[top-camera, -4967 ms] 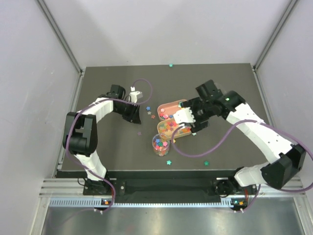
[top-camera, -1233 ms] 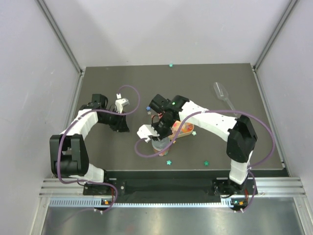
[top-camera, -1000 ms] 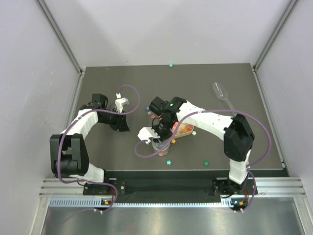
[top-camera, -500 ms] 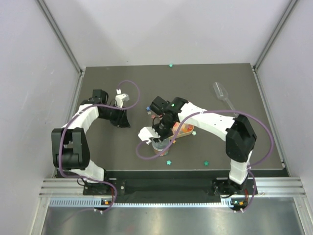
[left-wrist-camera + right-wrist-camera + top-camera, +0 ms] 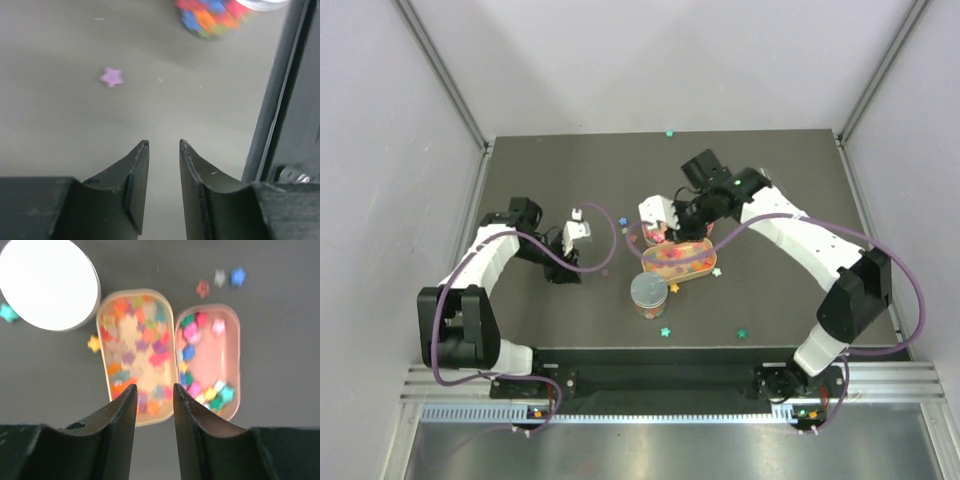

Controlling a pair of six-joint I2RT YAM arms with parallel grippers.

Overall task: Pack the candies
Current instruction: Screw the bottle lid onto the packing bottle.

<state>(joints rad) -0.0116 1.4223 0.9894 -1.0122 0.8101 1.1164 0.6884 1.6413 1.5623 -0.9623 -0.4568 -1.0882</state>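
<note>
Right gripper point(image 5: 155, 387) left the jar point(image 5: 48, 284), now above trays point(image 5: 220, 357) of candies point(image 5: 191, 333).

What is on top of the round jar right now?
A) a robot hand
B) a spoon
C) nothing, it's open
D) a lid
D: a flat round lid sits on the jar and covers its whole top.
</note>
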